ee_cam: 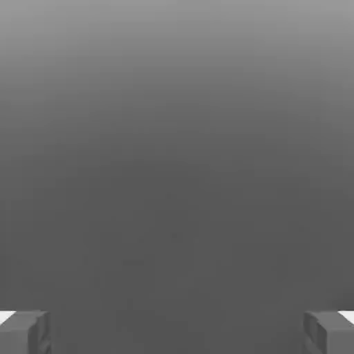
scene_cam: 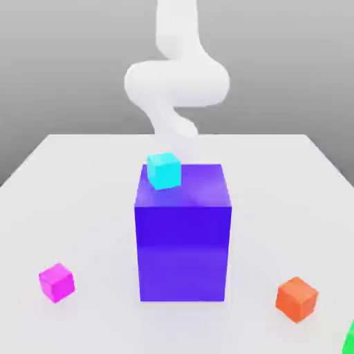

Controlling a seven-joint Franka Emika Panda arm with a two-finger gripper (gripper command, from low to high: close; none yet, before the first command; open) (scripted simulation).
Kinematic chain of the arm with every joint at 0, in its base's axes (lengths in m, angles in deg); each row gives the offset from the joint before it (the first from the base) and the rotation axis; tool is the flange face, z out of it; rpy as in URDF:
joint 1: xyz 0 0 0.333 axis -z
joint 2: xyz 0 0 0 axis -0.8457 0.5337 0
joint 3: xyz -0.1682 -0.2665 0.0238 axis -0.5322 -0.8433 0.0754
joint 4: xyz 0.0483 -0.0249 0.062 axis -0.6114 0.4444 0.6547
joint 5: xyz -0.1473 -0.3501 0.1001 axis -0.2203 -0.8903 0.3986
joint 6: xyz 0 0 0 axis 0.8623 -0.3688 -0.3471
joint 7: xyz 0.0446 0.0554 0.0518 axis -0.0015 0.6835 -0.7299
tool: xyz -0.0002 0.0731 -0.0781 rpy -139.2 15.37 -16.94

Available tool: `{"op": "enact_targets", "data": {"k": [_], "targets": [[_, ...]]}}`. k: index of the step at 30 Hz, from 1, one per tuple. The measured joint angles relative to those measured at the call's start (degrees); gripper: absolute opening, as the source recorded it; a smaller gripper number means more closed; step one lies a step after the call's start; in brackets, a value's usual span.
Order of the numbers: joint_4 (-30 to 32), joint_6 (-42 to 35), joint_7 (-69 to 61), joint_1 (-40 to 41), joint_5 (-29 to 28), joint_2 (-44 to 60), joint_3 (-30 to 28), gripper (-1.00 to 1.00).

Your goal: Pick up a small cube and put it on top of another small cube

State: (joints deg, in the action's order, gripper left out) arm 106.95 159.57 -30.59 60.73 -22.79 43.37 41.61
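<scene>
While my arm [scene_cam: 176,79] hangs coiled behind the big blue block [scene_cam: 182,231], nothing of the task is done yet, as I judge it: my jaws are spread wide and hold nothing, each finger [ee_cam: 24,332] at an opposite edge of the hand view with only grey emptiness between them. From the exterior view I cannot place the jaws exactly, but they seem well apart from every cube. The pink cube [scene_cam: 56,282] sits on the desk [scene_cam: 83,207], far from my jaws and untouched. The green cube [scene_cam: 349,340], just a sliver at the exterior view's right edge, is equally far off. Reaching, gripping, carrying and stacking all remain. A cyan cube [scene_cam: 164,171] rests on the blue block; an orange cube [scene_cam: 296,299] lies near the green one. The desk is plain white and the room behind a featureless grey.
</scene>
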Motion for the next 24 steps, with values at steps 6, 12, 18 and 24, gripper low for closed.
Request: {"op": "enact_targets", "data": {"k": [6,12,18,24], "targets": [[3.11,4.49,14.55,7.21,1.02,8.64,1.58,0.00],[6.13,8.88,29.24,13.76,1.29,17.05,2.95,0.00],[9.16,13.27,44.45,19.68,0.80,25.48,3.76,0.00],[12.19,17.66,60.09,24.53,-0.28,33.93,3.39,0.00]]}}
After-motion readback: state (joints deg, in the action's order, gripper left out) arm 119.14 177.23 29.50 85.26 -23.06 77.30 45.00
